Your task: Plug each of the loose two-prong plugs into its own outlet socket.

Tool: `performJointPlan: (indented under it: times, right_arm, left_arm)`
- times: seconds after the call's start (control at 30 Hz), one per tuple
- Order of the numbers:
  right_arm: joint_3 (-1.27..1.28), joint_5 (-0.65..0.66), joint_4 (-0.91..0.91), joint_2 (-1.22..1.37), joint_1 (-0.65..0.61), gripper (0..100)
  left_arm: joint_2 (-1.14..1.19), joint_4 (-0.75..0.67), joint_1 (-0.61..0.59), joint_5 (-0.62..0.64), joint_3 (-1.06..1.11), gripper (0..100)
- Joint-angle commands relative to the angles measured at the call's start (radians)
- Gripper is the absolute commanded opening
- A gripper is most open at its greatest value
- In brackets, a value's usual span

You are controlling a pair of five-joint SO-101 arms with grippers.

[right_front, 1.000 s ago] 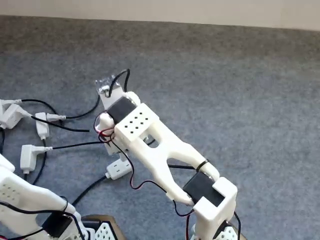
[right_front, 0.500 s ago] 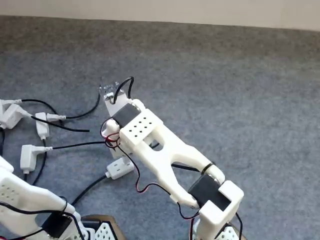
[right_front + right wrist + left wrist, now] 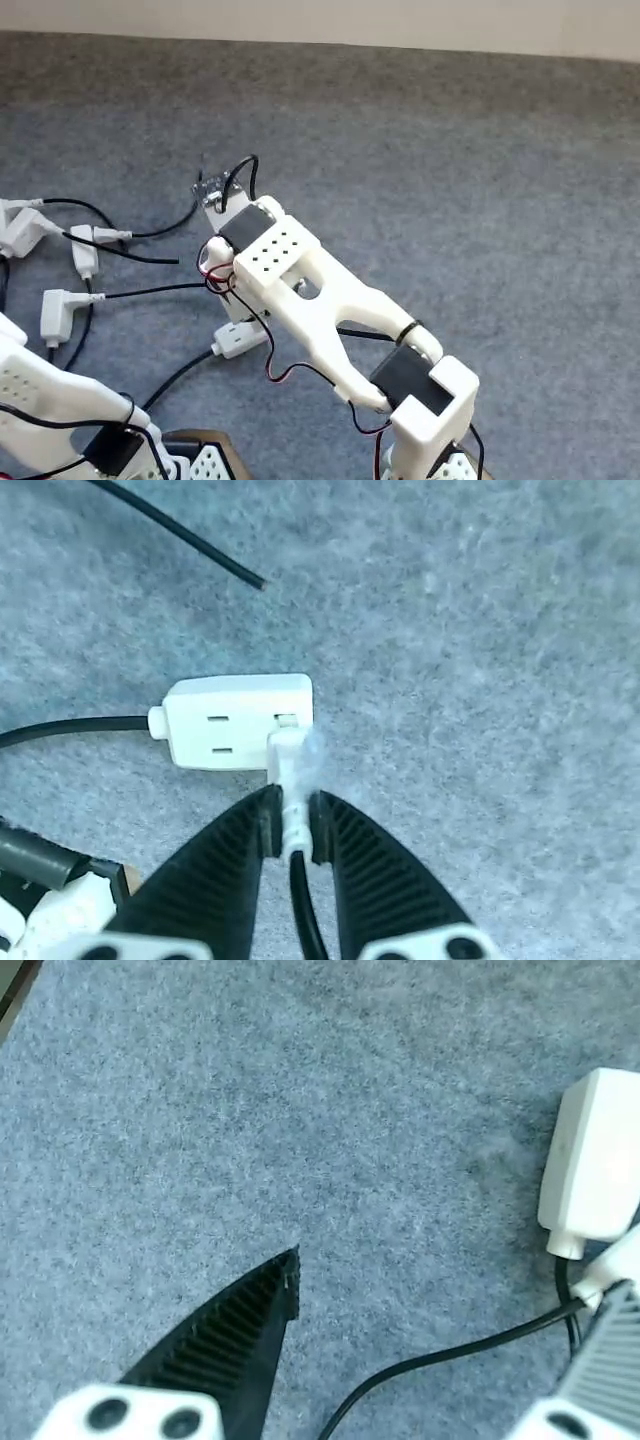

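Black ribbed fingers (image 3: 230, 850) of my right gripper (image 3: 292, 806) are pinched narrowly around a white two-prong plug (image 3: 291, 765), holding it by its body with its black lead (image 3: 303, 910) running back between them. The plug's front end touches the face of a white outlet block (image 3: 235, 720) that lies flat on the grey carpet (image 3: 480, 630). It meets the block at the pair of slots farthest from the block's own black cord (image 3: 70, 728); the other pair of slots beside it is bare. I cannot tell whether the prongs are inside the slots, because the plug body covers them. A loose black cable end (image 3: 200, 545) lies on the carpet, apart from the block on its far side.

My left gripper (image 3: 455, 1280) hangs spread wide above the carpet and holds nothing: one black toothed finger (image 3: 240, 1330) on one side, the pale finger (image 3: 610, 1360) well apart on the other. Near the pale finger lies a loose white plug (image 3: 590, 1165), flat on the carpet, with a black wire (image 3: 450, 1355) curving across the gap between my fingers.

From the high view, my right arm (image 3: 310, 295) stretches out over the middle of the carpet, and a white outlet block (image 3: 238, 340) lies just beside it, partly under it. My left arm (image 3: 50, 395) sits at the near left corner. Beyond it, at the left edge, more white plugs and blocks on black cords (image 3: 57, 312) lie scattered, some touching one another.
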Motion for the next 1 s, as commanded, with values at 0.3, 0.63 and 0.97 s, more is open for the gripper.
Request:
performJointPlan:
  times: [0.3, 0.63, 0.97]
  right_arm:
    - [0.105, 0.002, -0.191, 0.183, -0.002, 0.5]
    - [0.094, 0.061, -0.193, 0.122, -0.001, 9.2]
    - [-0.07, 0.166, -0.153, -0.045, 0.045, 39.0]
  left_arm:
    - [-0.015, -0.009, -0.008, -0.008, -0.041, 43]
    - [-0.016, 0.048, 0.001, -0.008, -0.059, 43]
    - [-0.016, 0.351, 0.09, -0.008, -0.252, 43]
